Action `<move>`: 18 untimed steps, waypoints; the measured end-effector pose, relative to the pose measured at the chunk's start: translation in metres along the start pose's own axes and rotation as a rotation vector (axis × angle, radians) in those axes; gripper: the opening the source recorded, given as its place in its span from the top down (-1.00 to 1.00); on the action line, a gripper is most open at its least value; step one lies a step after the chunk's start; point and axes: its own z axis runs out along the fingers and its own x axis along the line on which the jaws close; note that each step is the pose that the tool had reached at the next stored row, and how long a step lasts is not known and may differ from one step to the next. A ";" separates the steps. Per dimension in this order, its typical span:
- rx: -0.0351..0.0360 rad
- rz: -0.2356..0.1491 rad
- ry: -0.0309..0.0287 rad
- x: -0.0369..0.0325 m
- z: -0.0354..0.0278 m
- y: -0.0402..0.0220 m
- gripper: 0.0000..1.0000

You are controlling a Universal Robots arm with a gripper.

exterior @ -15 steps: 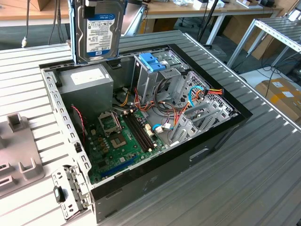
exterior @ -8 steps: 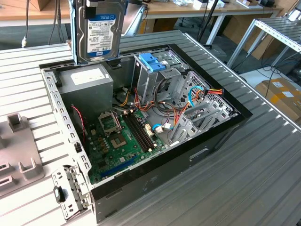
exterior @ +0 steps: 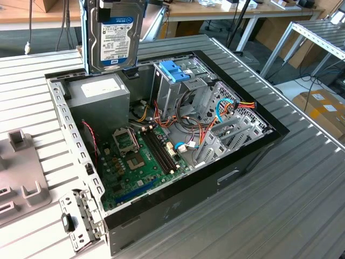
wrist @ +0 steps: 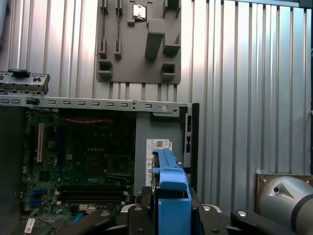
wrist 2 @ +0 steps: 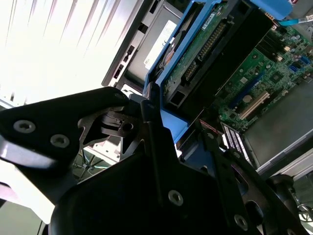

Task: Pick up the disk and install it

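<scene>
Above the open computer case, claw tight around the white-labelled disk.

Showed even light in the exterior view, soft shadows inside the computer case. Blew out to white glare across the ribbed table in the second wrist view.

workshop-like lab, ribbed metal table, open computer case, workbenches behind, cardboard box

I count one disk, one open computer case and one motherboard. I see also one power supply, one light-blue bracket and one grey plate.
</scene>
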 end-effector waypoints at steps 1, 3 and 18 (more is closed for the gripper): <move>0.0000 0.000 0.0000 0.0004 0.0000 0.0000 0.25; 0.0000 0.000 0.0000 0.0009 -0.0001 -0.0001 0.25; 0.0000 0.000 0.0000 0.0051 -0.0004 -0.0008 0.25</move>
